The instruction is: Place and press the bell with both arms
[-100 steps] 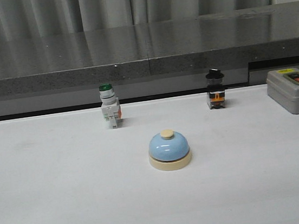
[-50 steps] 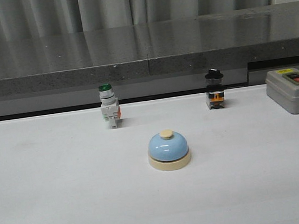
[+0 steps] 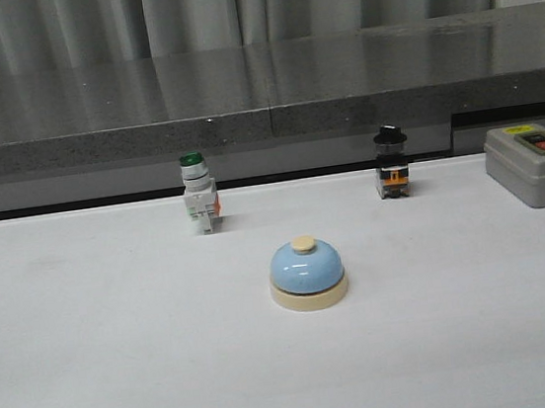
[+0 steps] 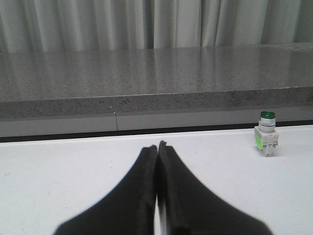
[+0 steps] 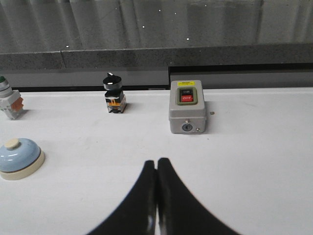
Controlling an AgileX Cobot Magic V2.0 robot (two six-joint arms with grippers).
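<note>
The bell (image 3: pixel 307 273) sits upright on the white table (image 3: pixel 93 365), near the middle, in the front view. It has a blue dome, a cream base and a cream button on top. Nothing touches it. Far behind it on the left stands a green push button (image 3: pixel 200 205), and on the right a black knob switch (image 3: pixel 393 161). A grey on-off box (image 3: pixel 536 164) sits at the far right.

In the left wrist view, the left gripper (image 4: pixel 157 147) is closed tight with nothing in it. The green push button stands well apart from it.

In the right wrist view, the right gripper (image 5: pixel 156 164) is also closed and holds nothing. The bell lies off to its left, well apart.

The bell is set down already. Whether it has been pressed, I cannot tell: this could be before the press or after it.
</note>
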